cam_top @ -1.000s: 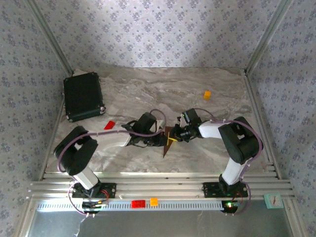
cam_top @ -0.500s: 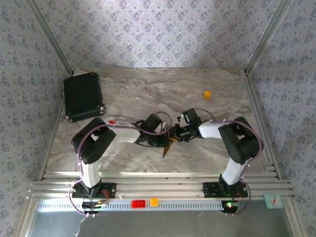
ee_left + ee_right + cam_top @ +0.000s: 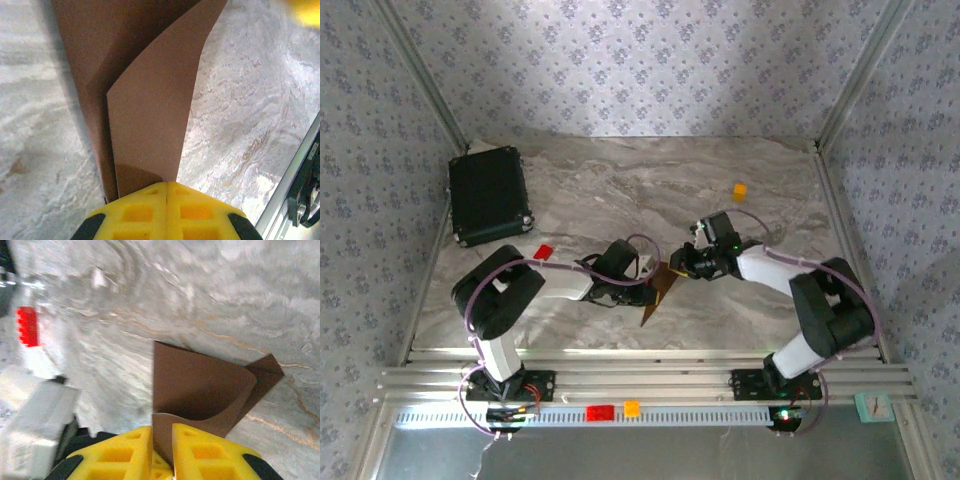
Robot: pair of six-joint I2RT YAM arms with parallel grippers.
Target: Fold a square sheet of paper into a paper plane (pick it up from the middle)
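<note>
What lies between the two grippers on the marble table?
The folded dark brown paper sheet, in the top view; left gripper and right gripper each pinch an edge of it.

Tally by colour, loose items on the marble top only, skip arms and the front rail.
Brown: 1, folded paper
Black: 1, case
Red: 1, small red block
Orange: 1, small orange block
Total: 4
</note>
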